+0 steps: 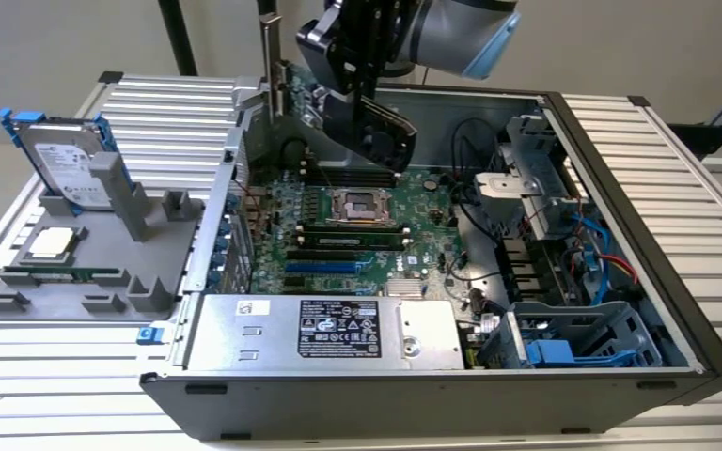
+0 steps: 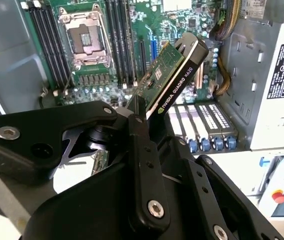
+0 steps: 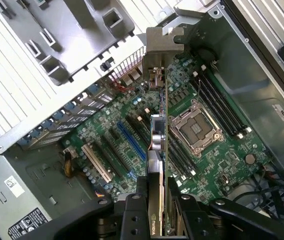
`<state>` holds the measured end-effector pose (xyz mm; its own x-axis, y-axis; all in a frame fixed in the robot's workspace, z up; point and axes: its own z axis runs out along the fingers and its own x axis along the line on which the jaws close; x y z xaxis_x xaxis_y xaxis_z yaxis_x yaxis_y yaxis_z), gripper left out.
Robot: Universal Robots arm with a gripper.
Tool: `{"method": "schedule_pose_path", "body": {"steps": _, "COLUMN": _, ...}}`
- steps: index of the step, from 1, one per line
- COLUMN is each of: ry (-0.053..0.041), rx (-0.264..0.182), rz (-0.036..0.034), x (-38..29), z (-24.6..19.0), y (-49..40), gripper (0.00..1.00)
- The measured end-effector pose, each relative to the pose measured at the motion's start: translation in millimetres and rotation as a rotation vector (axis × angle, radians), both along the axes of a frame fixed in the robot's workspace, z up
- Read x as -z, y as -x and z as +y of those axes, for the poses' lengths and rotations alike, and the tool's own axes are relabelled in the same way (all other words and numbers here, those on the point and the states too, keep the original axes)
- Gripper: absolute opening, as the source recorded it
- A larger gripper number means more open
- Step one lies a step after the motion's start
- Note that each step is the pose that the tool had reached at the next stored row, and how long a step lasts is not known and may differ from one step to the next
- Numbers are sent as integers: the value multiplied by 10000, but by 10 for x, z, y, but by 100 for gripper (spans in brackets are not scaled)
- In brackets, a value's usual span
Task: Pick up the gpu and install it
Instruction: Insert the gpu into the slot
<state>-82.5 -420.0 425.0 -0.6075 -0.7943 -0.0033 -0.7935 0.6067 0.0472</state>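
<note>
The gpu (image 1: 387,133) hangs tilted above the motherboard (image 1: 349,225) inside the open computer case. Its black cooler faces the exterior view's near side, and its silver end bracket (image 1: 270,58) sticks up near the case's rear wall. My gripper (image 1: 365,99) is shut on the card's upper edge. In the second wrist view the gpu (image 2: 176,70) slants out from my gripper (image 2: 139,114) over the expansion slots (image 2: 202,117). The first wrist view shows the gpu (image 3: 157,140) edge-on in my gripper (image 3: 156,199), bracket (image 3: 160,46) toward the rear, above the blue slot (image 3: 132,142).
A grey fixture (image 1: 35,305) at the exterior view's left carries a silver hard drive with blue rails (image 1: 67,160), a processor (image 1: 54,242) and a memory stick (image 1: 60,275). The power supply (image 1: 323,329), cables (image 1: 593,254) and a drive cage (image 1: 562,338) crowd the case.
</note>
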Motion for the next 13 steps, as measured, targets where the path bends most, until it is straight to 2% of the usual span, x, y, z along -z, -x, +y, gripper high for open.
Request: {"method": "schedule_pose_path", "body": {"steps": 13, "ry": 0, "rx": -801, "rz": 0, "x": 0, "z": 0, "y": 0, "gripper": 0}}
